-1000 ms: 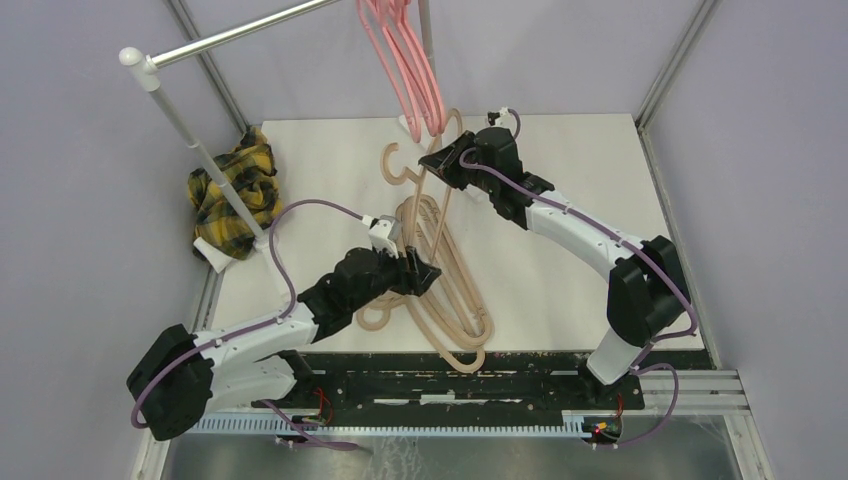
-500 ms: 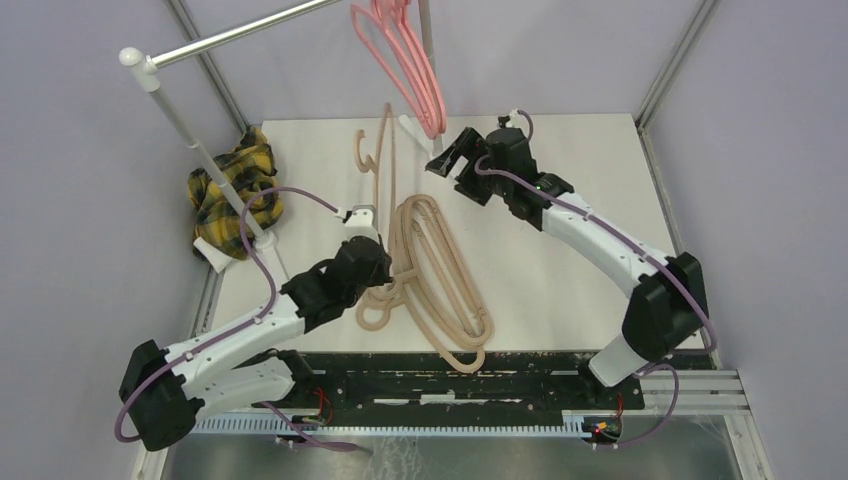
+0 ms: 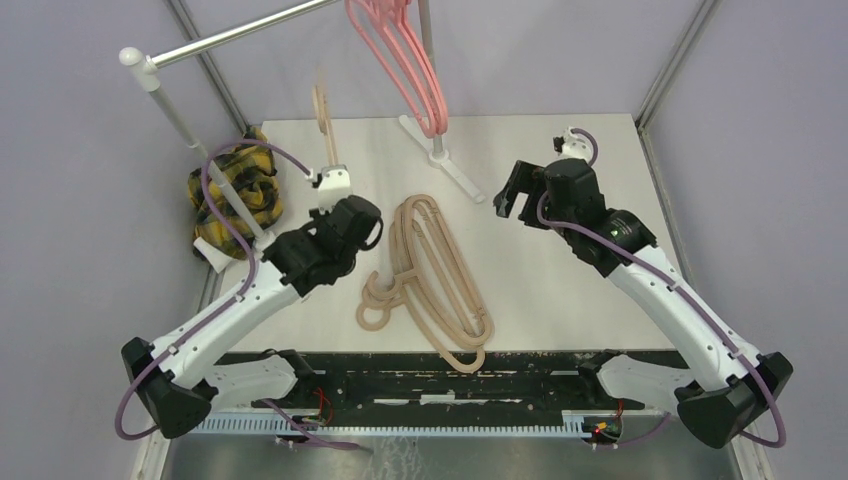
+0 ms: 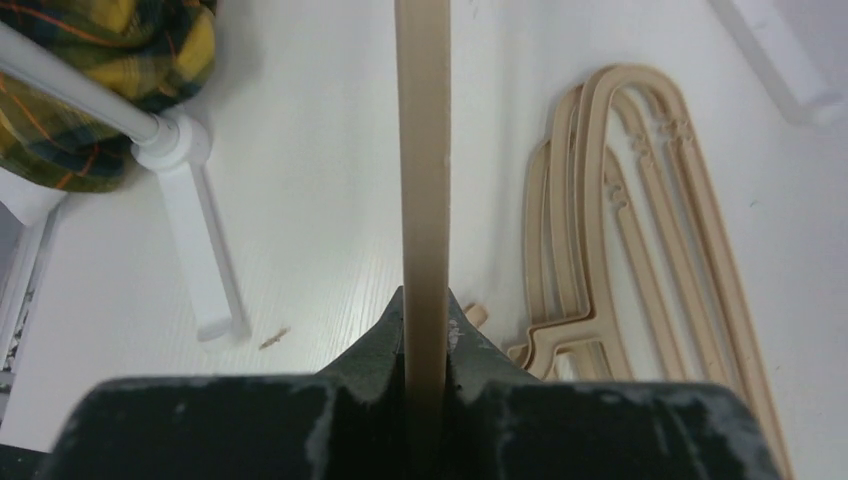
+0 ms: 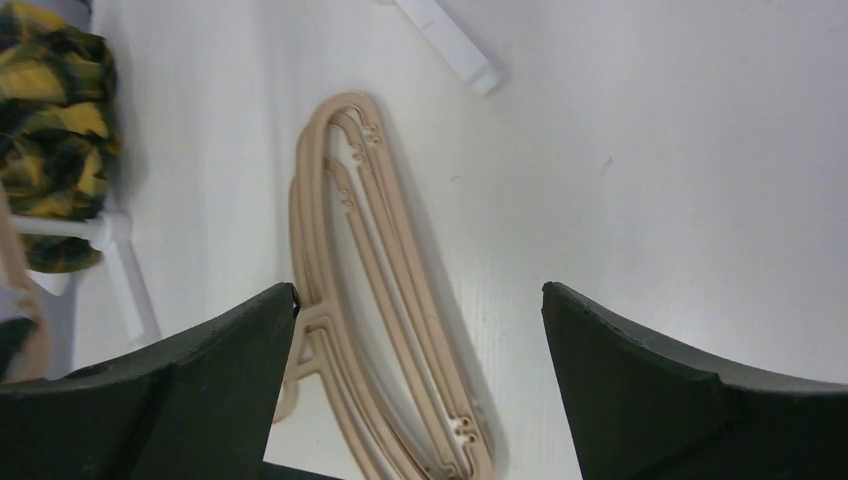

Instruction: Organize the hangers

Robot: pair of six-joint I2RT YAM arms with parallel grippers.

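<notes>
Hanger count first: one beige hanger (image 4: 424, 150) is pinched edge-on between your left jaws, rising straight out from them, clear of the desk (image 3: 560, 290). Your right jaws are spread wide and hold nothing. The beige pile (image 5: 400, 300) lies flat on the desk beneath them, and to the right of your left jaws. It looks like three or four hangers, overlapping too much to be sure. Roughly three pink hangers (image 3: 428, 100) hang above the desk's far edge, beyond both jaws
</notes>
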